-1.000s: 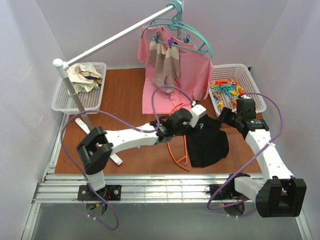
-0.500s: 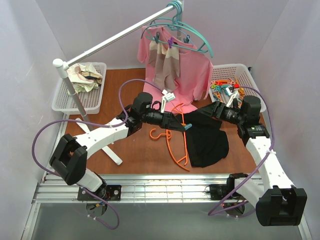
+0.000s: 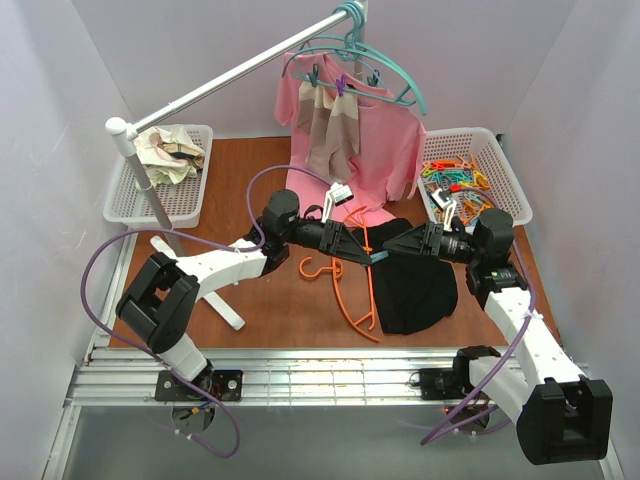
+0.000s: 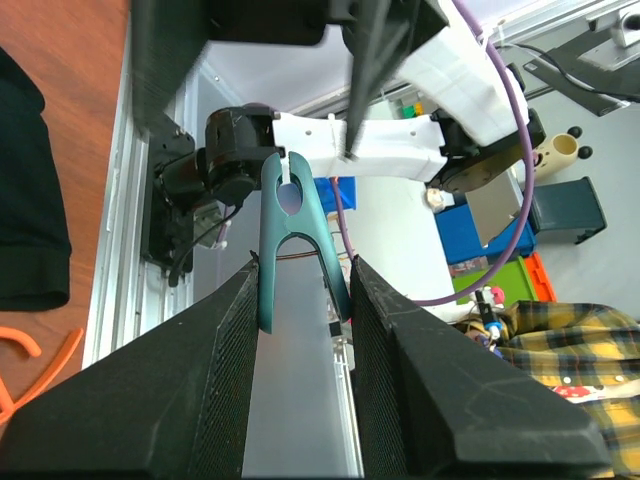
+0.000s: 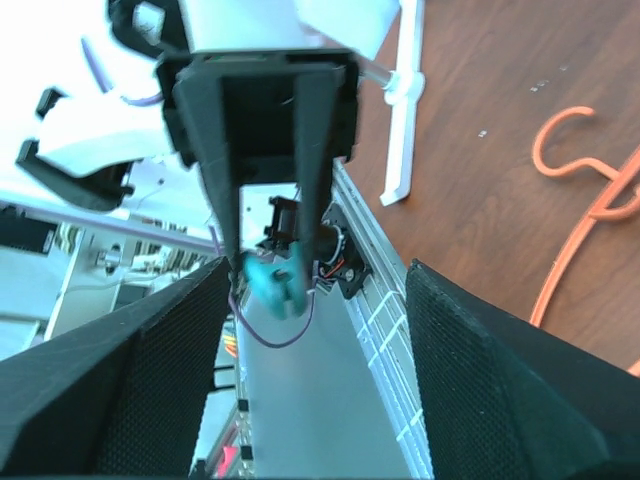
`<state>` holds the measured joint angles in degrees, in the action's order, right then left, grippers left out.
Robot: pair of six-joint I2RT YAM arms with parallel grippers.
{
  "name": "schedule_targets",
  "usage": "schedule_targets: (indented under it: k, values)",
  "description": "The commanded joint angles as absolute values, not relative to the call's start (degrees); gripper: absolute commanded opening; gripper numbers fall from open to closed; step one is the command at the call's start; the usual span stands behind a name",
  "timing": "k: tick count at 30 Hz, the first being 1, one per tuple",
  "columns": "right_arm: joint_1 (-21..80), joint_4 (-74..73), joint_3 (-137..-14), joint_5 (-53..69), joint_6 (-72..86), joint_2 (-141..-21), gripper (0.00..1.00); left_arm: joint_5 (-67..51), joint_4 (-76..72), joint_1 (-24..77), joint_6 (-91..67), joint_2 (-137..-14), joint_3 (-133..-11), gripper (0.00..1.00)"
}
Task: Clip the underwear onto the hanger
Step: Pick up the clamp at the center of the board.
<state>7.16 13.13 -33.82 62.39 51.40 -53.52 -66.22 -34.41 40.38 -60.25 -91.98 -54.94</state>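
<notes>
Plainly the underwear (image 3: 418,285) is limp, light cloth that will sag and bunch. It is best taken by the hem at its left edge, where it can be pressed flat against plastic. It lies on the table (image 3: 255,305), right of centre, its long axis running near to far. The hanger (image 3: 370,300) is thin, stiff and light, and apt to skid. It lies flat just left of the cloth, its long bar running near to far along that edge and its hook pointing left. I cannot tell whether cloth overlaps bar. The left gripper (image 3: 358,248) hangs above the bar's far end, clamped on a teal clip (image 4: 285,222). The right gripper (image 3: 405,243) faces it, jaws apart, holding nothing.
</notes>
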Motion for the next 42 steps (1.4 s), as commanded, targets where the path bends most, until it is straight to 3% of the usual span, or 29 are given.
schedule_targets:
  k: [1,10,17,25,32,38,40,42]
  values:
    - [7.73,17.75,-34.71,66.35,54.05,-52.64,0.62,-67.33,-44.63,39.99,-66.00,-92.81,-54.58,0.30]
    - [9.40,17.75,-35.42,67.85,54.49,-54.40,0.55,-65.39,-47.11,39.99,-67.15,-93.43,-53.97,0.29]
    - [9.58,17.75,-35.42,67.59,54.49,-54.32,0.39,-65.56,-46.93,39.99,-67.24,-93.16,-53.61,0.28]
    - [9.76,17.84,-35.42,67.76,54.49,-54.14,0.30,-65.56,-46.84,39.99,-67.15,-92.72,-53.09,0.28]
    - [10.37,18.02,-35.95,68.03,54.32,-54.49,0.16,-65.74,-47.29,39.99,-67.76,-93.43,-53.44,0.29]
    - [10.72,18.02,-36.12,68.12,54.14,-54.76,0.02,-65.04,-47.11,39.99,-67.68,-93.08,-53.26,0.44]
    - [10.72,18.02,-35.95,67.94,54.23,-54.49,0.01,-64.08,-46.93,40.08,-67.24,-92.38,-53.17,0.53]
    - [10.72,17.93,-35.68,67.59,54.32,-54.41,0.01,-63.11,-46.76,39.99,-66.89,-91.76,-53.00,0.54]
